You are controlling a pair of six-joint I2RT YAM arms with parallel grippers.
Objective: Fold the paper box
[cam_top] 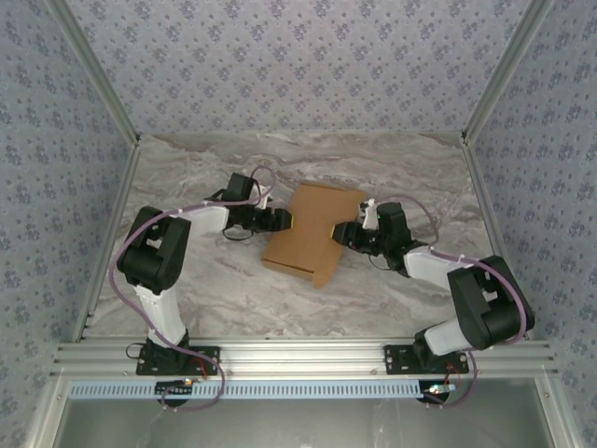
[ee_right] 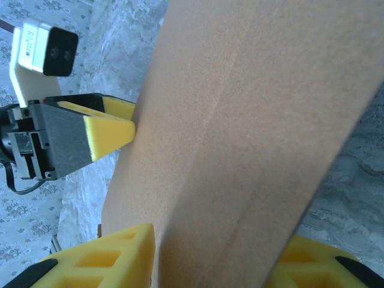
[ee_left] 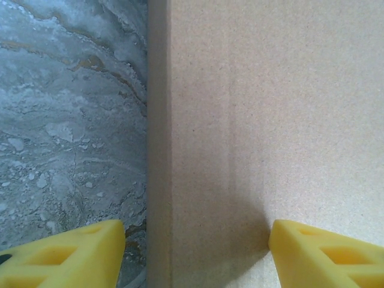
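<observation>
Left gripper [cam_top: 283, 221]: on a bent arm, low at the left edge of the paper box [cam_top: 312, 233]; fingers spread, one over the table [cam_top: 215, 280], one over cardboard.
Right gripper [cam_top: 347, 233]: on a bent arm at the box's right edge; fingers either side of a cardboard panel; could not tell whether they pinched it.
Room: bare table on every side of the box.
Box: mid-table, plain brown, shallow, lying skewed.

The worktop [cam_top: 233, 299] is lit brightly and evenly from above. In the left wrist view a soft shadow is cast on the paper box [ee_left: 252, 120] between the fingers [ee_left: 66, 258] of the left gripper [ee_left: 195, 240]. In the right wrist view the cardboard closest to the lens is rendered soft.
</observation>
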